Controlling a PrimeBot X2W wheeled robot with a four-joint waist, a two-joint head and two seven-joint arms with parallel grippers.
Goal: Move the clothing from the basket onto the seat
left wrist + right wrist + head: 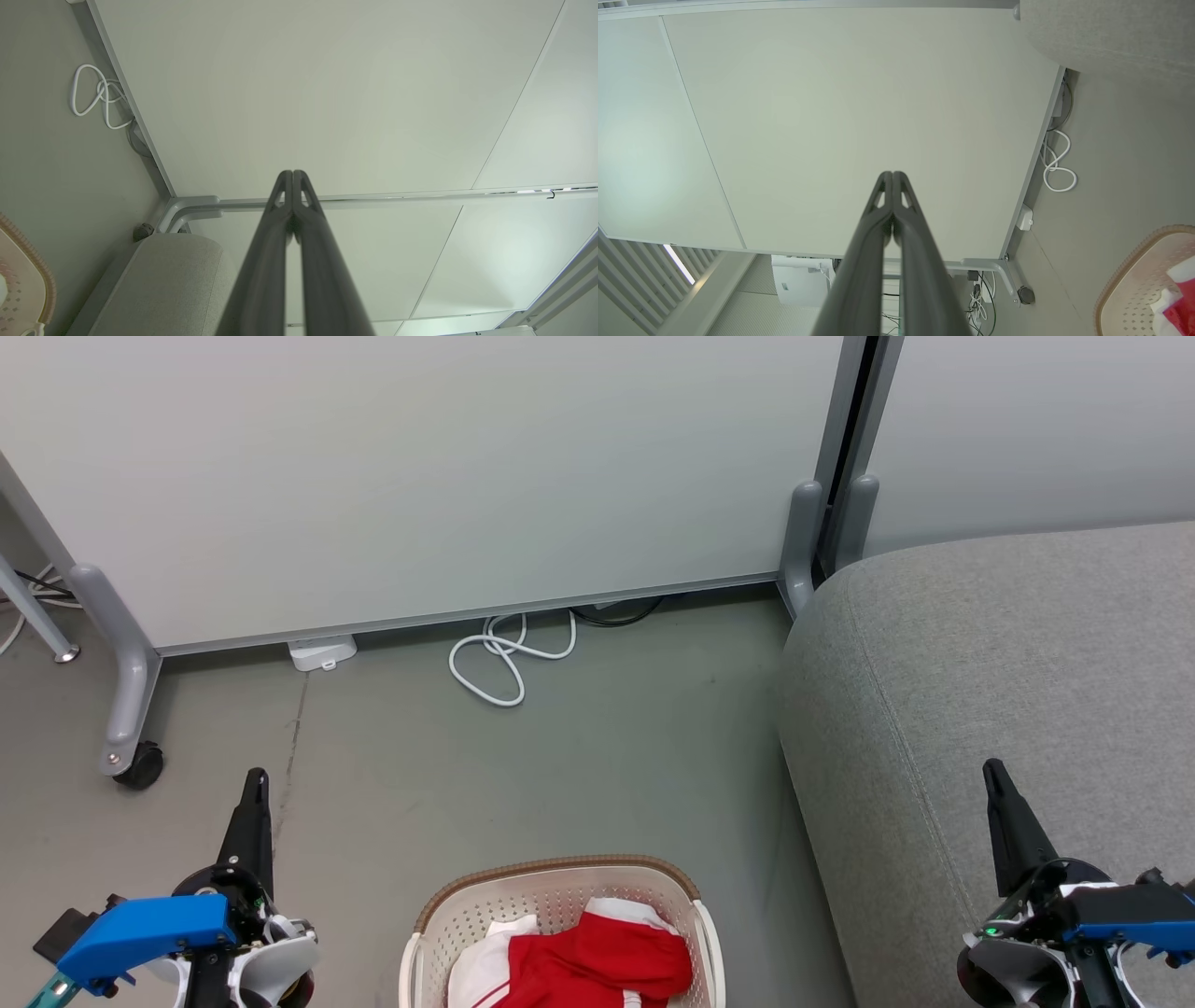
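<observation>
Red and white clothing (588,963) lies bunched in the cream perforated basket (439,919) on the floor at the bottom middle of the head view; the basket (1134,284) and a corner of the clothing (1181,303) also show in the right wrist view. The light-grey seat (1008,691) fills the right side, and its rounded end (173,275) appears in the left wrist view. My left gripper (256,778) is shut and empty, over the floor left of the basket. My right gripper (991,769) is shut and empty, above the seat's front part. Both point toward the partition wall.
A white partition wall (420,476) on grey legs, one with a caster (140,765), stands behind. A coiled white cable (504,658) and a white box (322,651) lie at its foot. Bare grey floor (560,775) lies between basket and wall.
</observation>
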